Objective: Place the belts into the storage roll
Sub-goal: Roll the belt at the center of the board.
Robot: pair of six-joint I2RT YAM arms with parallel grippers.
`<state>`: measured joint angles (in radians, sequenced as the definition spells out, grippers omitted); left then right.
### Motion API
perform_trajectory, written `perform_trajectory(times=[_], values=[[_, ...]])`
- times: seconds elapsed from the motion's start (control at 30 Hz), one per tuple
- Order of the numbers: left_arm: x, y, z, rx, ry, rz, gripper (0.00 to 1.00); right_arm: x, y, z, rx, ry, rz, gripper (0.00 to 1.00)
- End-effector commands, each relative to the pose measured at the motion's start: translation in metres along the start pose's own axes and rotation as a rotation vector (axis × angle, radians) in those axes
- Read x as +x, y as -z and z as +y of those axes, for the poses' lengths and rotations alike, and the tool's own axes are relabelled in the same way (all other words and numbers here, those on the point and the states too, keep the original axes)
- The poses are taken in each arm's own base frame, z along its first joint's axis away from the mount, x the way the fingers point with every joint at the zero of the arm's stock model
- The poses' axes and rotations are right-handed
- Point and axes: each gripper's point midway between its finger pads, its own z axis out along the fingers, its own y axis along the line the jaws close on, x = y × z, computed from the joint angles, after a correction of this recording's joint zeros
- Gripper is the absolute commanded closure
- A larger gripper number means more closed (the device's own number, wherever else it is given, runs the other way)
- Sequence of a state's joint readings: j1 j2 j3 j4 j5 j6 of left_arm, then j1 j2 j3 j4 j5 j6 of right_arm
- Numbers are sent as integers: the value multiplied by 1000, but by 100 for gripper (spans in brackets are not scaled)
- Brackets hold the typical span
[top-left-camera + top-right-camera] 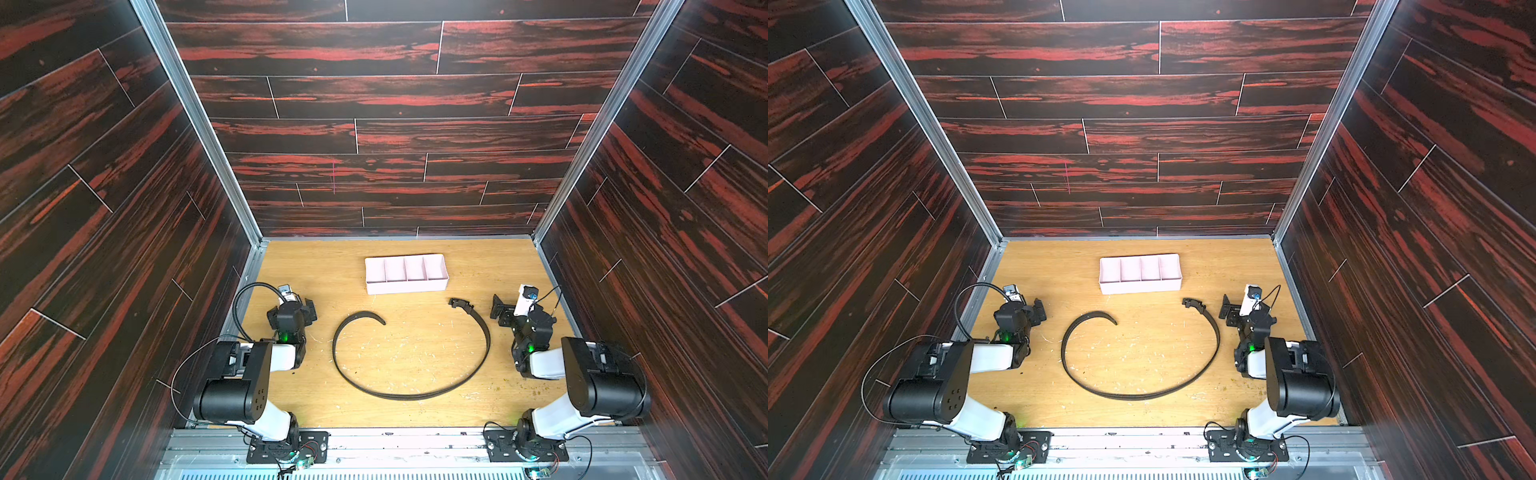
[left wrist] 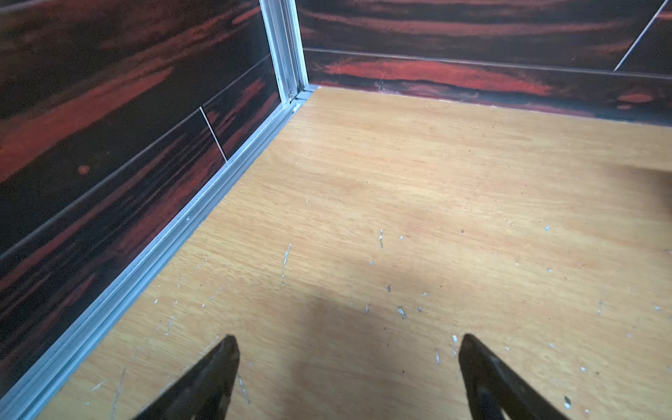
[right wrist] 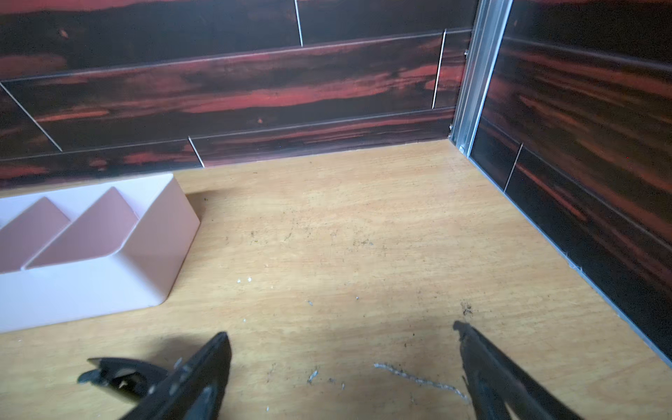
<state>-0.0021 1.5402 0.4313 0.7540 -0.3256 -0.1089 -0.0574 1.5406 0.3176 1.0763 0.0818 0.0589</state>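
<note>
The black belt (image 1: 485, 343) lies loose on the wooden tabletop (image 1: 415, 357) in a wide open arc, seen in both top views, and it is wholly outside the pale pink four-compartment tray (image 1: 407, 286). The tray sits behind the belt, nearer the back wall. The belt's buckle (image 1: 460, 304) lies on the right arm's side, near the tray's front right corner and just beside the right gripper (image 1: 500, 309). The tapered tip (image 1: 380, 319) curls inward on the left arm's side, apart from the left gripper (image 1: 309, 309). In the right wrist view the right gripper (image 3: 342, 338) is spread wide with only bare wood between its fingers. The buckle (image 3: 120, 376) sits close outside one finger (image 3: 203, 374), and they do not touch. In the left wrist view the left gripper (image 2: 347, 349) is likewise released, its jaws wide over bare wood beside the aluminium rail (image 2: 163, 251).
</note>
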Motion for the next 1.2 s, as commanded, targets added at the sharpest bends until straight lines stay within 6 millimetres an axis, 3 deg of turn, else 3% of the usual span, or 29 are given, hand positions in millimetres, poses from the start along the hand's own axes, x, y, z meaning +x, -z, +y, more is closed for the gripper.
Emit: perform_trajectory(times=[0.0,0.13,0.33,0.5,0.7,0.9,1.0,1.17], values=[[-34,2,-4,-13,-38,43,2,-25,-8,-5,31,-4,52,1],[-65,12,-10,-51,0,171,0,-47,-11,2,24,-75,163,1],[-92,54,-30,-12,43,353,0,-51,-2,19,33,-175,365,1],[-80,91,-51,74,110,571,0,-46,14,37,17,-267,542,1],[-52,122,-86,159,296,771,0,-30,28,54,68,-226,661,1],[-41,137,-127,148,412,823,0,-4,35,65,114,-171,727,1],[-34,142,-159,173,502,841,0,7,37,72,110,-160,751,1],[-18,138,-188,102,574,925,2,15,42,75,117,-156,758,1]])
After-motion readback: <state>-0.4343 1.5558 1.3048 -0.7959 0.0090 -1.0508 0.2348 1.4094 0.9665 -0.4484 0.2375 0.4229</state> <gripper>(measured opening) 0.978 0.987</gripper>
